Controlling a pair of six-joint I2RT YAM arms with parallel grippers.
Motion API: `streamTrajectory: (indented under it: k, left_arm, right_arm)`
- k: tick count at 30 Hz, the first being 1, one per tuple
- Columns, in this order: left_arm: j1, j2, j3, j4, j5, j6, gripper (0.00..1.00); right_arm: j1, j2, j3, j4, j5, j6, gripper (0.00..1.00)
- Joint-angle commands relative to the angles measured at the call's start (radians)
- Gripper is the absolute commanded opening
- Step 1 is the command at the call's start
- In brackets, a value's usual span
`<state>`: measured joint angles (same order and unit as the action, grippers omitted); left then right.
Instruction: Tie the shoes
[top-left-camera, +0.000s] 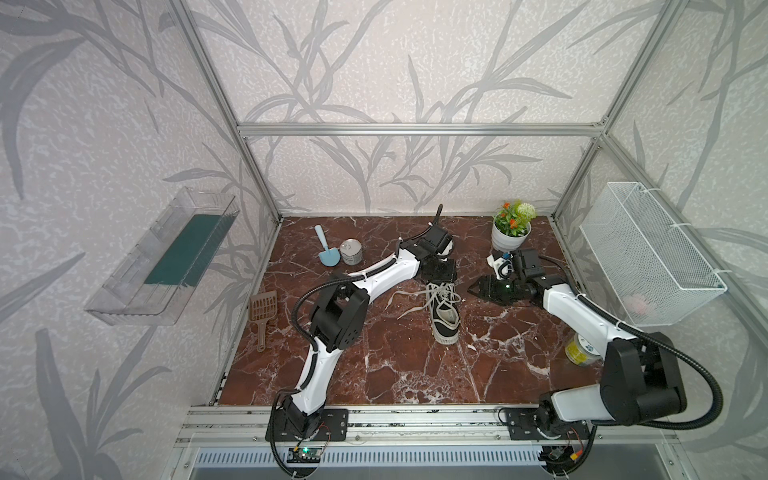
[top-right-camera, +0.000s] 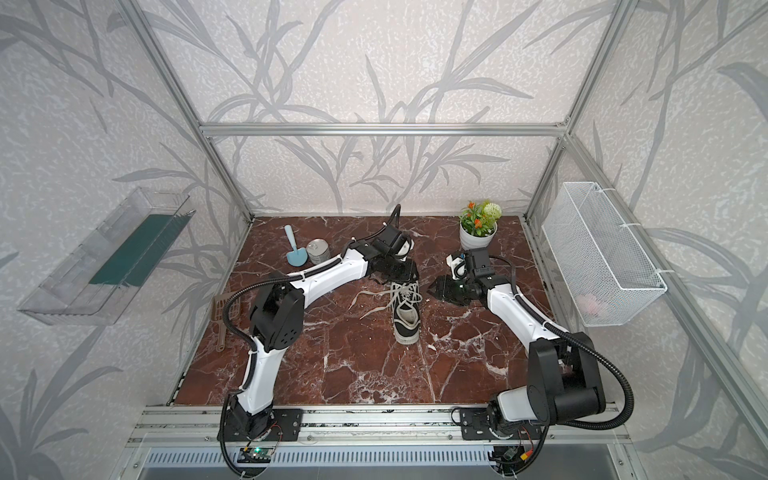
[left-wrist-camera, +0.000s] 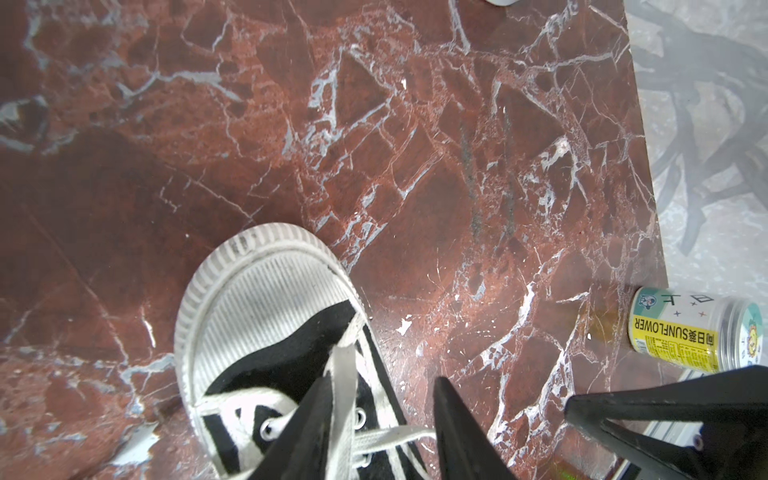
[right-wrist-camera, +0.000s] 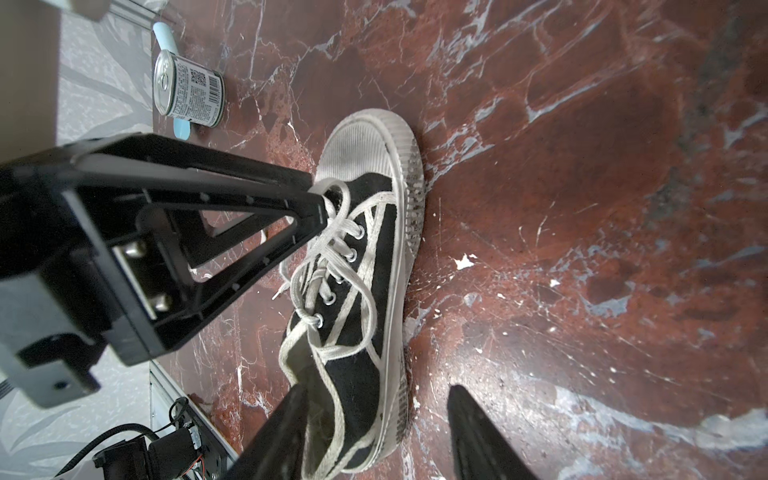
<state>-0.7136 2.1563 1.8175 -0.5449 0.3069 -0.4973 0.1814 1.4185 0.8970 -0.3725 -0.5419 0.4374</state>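
Sneaker (top-left-camera: 445, 320) rests on its sole near the middle of the table (top-left-camera: 374, 374), toe toward the back wall (top-left-camera: 415, 174), heel toward the robot. Its laces (right-wrist-camera: 332, 249) lie in slack loops over the eyelets (right-wrist-camera: 353, 254). In both top views two loose ends trail across the table on the left. No snug bow shows, and it cannot be told whether a first knot is set.

Over the laced front the left fingers (left-wrist-camera: 307, 428) stand apart, gripping nothing. One strand runs along a finger's inner edge, and in the right wrist view a tip touches a loop near the toe cap (right-wrist-camera: 361, 137). The right fingers (right-wrist-camera: 473, 436) are also spread and empty, hovering near the sneaker's right side.

The likeliest trouble is a loop snagging on that tapered tip, so that any lift would drag the lace out and spoil the loose shape. Nothing pins the sneaker, so a sideways pull would probably slide it over the glossy table. Flat, limp laces also flop and twist, so a pinch could easily miss one strand or catch two.

The upper is matte black canvas. The toe cap and sole wall (right-wrist-camera: 409, 199) are ribbed white rubber, scuffed grey, and the eyelets are small metal rings. The table has a red-brown marble pattern with white veins. The fingers are hard, black and wedge-shaped.
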Motion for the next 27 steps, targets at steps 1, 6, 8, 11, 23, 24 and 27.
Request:
streamTrajectory:
  k: [1, 6, 8, 11, 23, 24, 27]
  left_arm:
    - [-0.012, 0.0, 0.044, -0.062, -0.021, 0.005, 0.46]
    - [-0.011, -0.018, 0.055, -0.08, -0.064, 0.034, 0.48]
    - [-0.006, -0.024, 0.068, -0.097, -0.068, 0.06, 0.49]
    - [0.004, -0.019, 0.096, -0.13, -0.063, 0.095, 0.53]
    - [0.037, -0.011, 0.155, -0.164, -0.005, 0.173, 0.59]
    - [0.049, -0.016, 0.155, -0.174, -0.001, 0.19, 0.58]
    - [0.095, -0.039, 0.143, -0.214, 0.056, 0.287, 0.52]
  right_arm:
    - [-0.012, -0.027, -0.021, 0.018, -0.026, 0.008, 0.55]
    - [-0.027, -0.033, -0.031, 0.014, -0.04, 0.0, 0.55]
    - [-0.031, -0.035, -0.035, 0.013, -0.049, -0.003, 0.55]
    - [-0.034, -0.035, -0.039, 0.009, -0.055, -0.008, 0.55]
    - [-0.036, -0.044, -0.064, 0.022, -0.053, 0.009, 0.55]
    - [-0.036, -0.044, -0.064, 0.02, -0.053, 0.008, 0.54]
    - [-0.037, -0.047, -0.061, 0.012, -0.056, 0.005, 0.54]
